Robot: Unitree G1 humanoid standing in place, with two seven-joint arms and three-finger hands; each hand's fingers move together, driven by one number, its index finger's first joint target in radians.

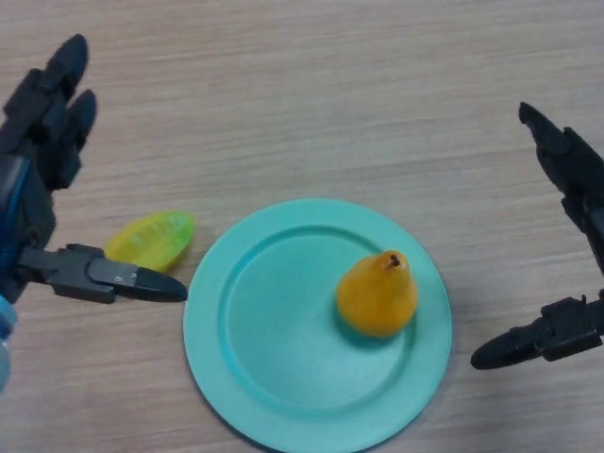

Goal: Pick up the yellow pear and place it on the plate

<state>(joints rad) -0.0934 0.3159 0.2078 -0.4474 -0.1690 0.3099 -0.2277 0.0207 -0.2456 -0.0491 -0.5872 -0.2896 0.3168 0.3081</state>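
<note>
A yellow-orange pear [377, 294] stands upright on the right half of a teal plate [274, 330], stem end up. My left hand [42, 160] is at the left edge, open, with its thumb pointing toward the plate's left rim and not touching it. At the right edge my right hand [566, 255] is open too, its fingers straight and its thumb just right of the plate. Neither hand touches the pear.
A small yellow-green object [151, 240], shaped like a leaf or a fruit slice, lies on the wooden table [311, 104] just left of the plate, above my left thumb.
</note>
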